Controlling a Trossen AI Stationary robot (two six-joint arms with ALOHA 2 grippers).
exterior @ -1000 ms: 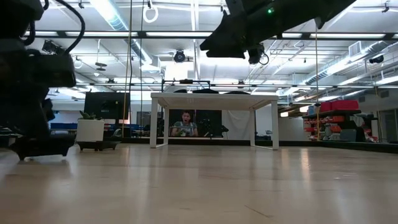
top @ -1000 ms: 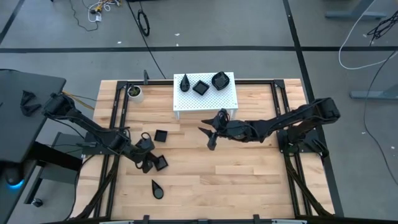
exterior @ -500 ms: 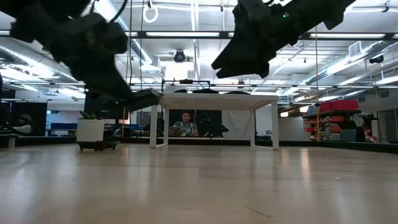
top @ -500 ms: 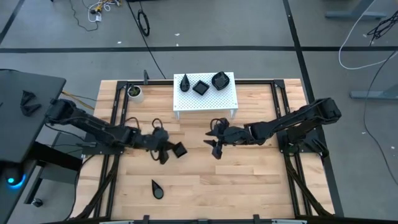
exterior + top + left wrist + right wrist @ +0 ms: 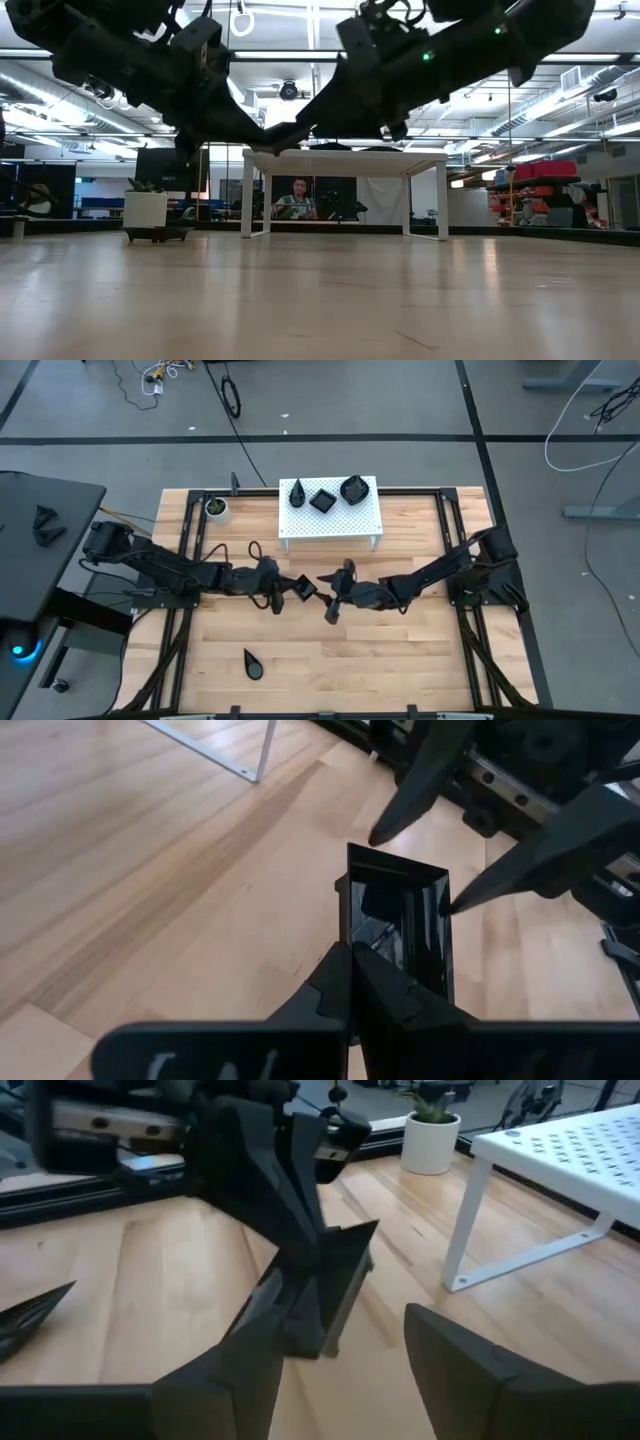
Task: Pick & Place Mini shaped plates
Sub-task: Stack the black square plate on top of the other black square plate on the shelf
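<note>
A square mini plate hangs in the air over the middle of the wooden table, in front of the white perforated stand. The left gripper is clamped on one edge of it, fingers pinched narrow, so that the dish is tilted up on its side; in the left wrist view the glossy black dish juts out beyond the two closed fingers. The right gripper faces it from the other side, jaws spread wide on either side of the plate's free end without yet touching it; the right wrist view shows the plate between its parted fingers.

On the stand sit three more dishes: a teardrop plate, a second square plate and a shell-shaped plate. Another teardrop dish lies on the table's near left part, well apart from both arms. A small white pot with a plant stands at the far left corner.
</note>
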